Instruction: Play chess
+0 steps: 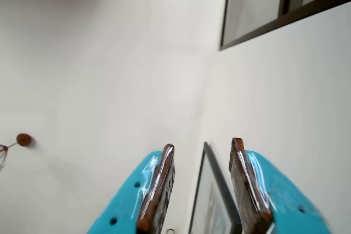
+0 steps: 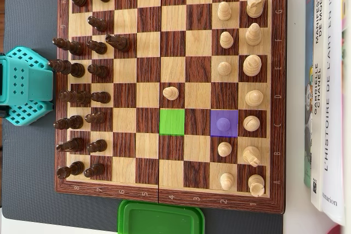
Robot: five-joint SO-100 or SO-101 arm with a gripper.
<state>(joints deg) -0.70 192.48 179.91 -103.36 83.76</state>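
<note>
**Jaws released, far from the board**

The jaws point(image 1: 200, 190) stood apart and empty, pointing up at a wall. The chessboard point(image 2: 170, 89) lay on the worktop away from them, a pale pawn point(image 2: 171, 93) near its green square point(image 2: 172, 121).

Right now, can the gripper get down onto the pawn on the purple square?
Probably yes. The gripper is open, empty and raised, facing a wall. The pawn stands alone on its purple square, with an empty square toward the arm's side.
</note>
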